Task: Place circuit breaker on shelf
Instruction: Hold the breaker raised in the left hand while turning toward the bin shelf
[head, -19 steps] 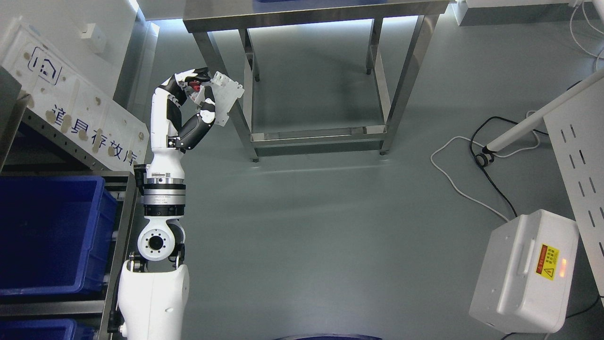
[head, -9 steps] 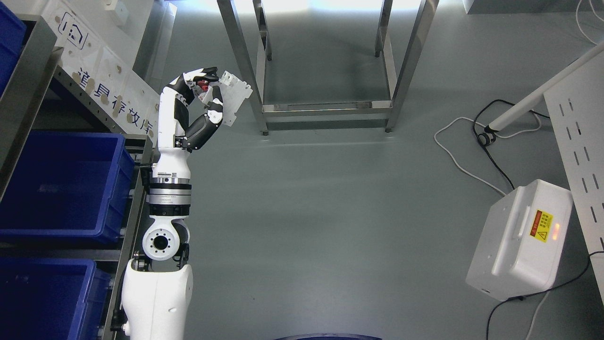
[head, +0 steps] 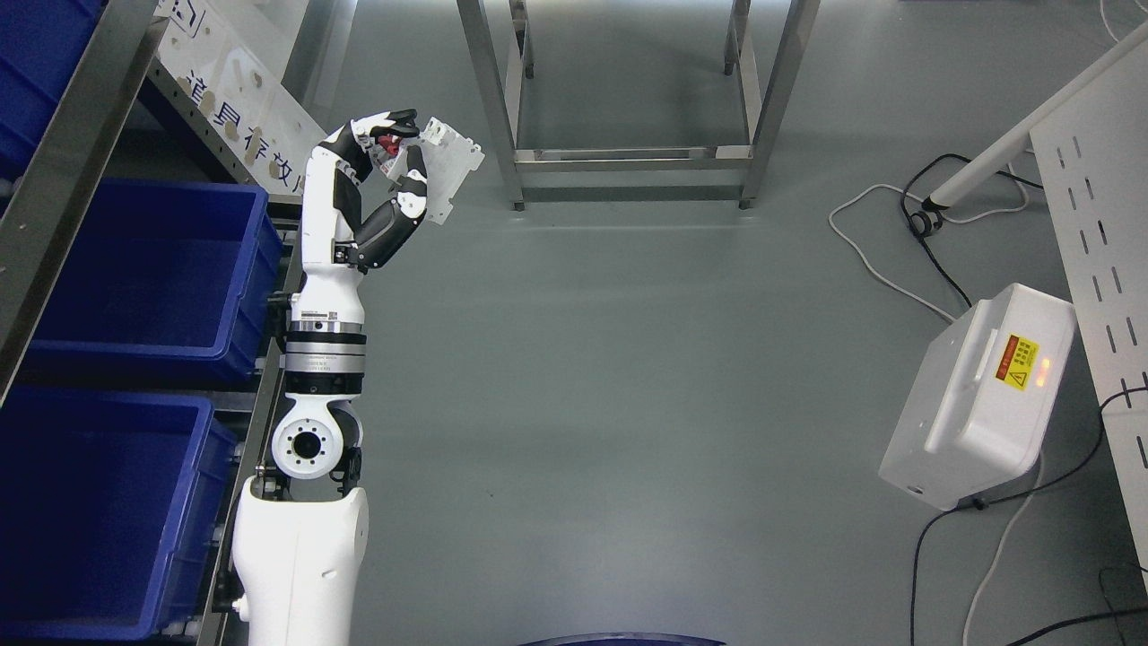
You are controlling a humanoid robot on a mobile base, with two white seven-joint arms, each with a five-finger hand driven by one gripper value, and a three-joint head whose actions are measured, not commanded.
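The left hand (head: 381, 170), raised at about ten o'clock, has its fingers curled around the white circuit breaker (head: 446, 170), held over the grey floor (head: 628, 377) beside the shelf (head: 54, 170) with blue bins (head: 152, 269).

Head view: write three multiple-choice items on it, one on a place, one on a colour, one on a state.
1. Where is the circuit breaker?
A. in the left hand
B. on the floor
C. in a bin

2. What colour are the bins on the shelf?
A. red
B. blue
C. green

3. How is the left hand?
A. open
B. shut on the breaker
C. out of view

Key: 1 A, the fingers wrap it above the floor; 2 B, both bins are deep blue; 3 B, the fingers curl round the white body.
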